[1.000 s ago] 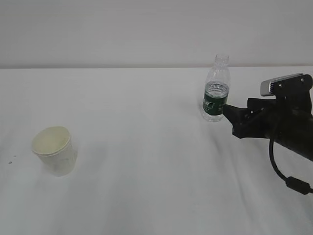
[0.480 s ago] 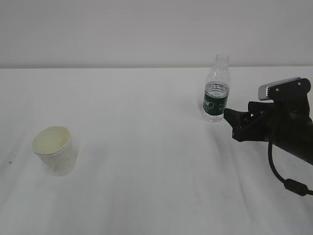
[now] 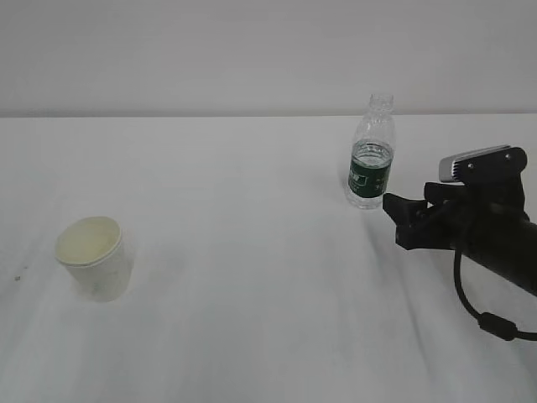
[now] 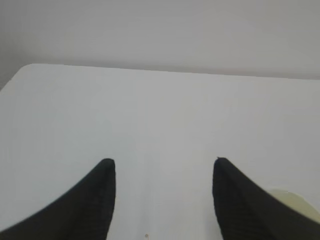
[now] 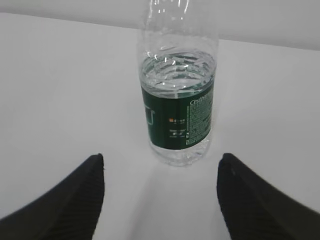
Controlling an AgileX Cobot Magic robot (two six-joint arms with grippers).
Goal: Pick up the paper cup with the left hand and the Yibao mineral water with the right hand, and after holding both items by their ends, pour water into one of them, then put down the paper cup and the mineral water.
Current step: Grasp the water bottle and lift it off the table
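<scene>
The paper cup [image 3: 92, 256] stands upright at the left of the white table, and a sliver of its rim [image 4: 296, 202] shows behind my left gripper's right finger. My left gripper [image 4: 164, 162] is open with only bare table between its fingers; it is outside the exterior view. The Yibao mineral water [image 3: 372, 155] stands upright and uncapped at the back right, partly filled, with its green label [image 5: 179, 120] facing the right wrist camera. My right gripper [image 3: 393, 210] is open just short of the bottle [image 5: 177, 105], its fingertips [image 5: 162, 157] apart from it.
The white table [image 3: 252, 210] runs back to a plain pale wall. A black cable [image 3: 482, 315] hangs under the right arm at the right edge. A tiny dark speck [image 3: 17, 274] lies left of the cup.
My right gripper has moved slightly lower beside the bottle, still open. Cup and bottle have not moved.
</scene>
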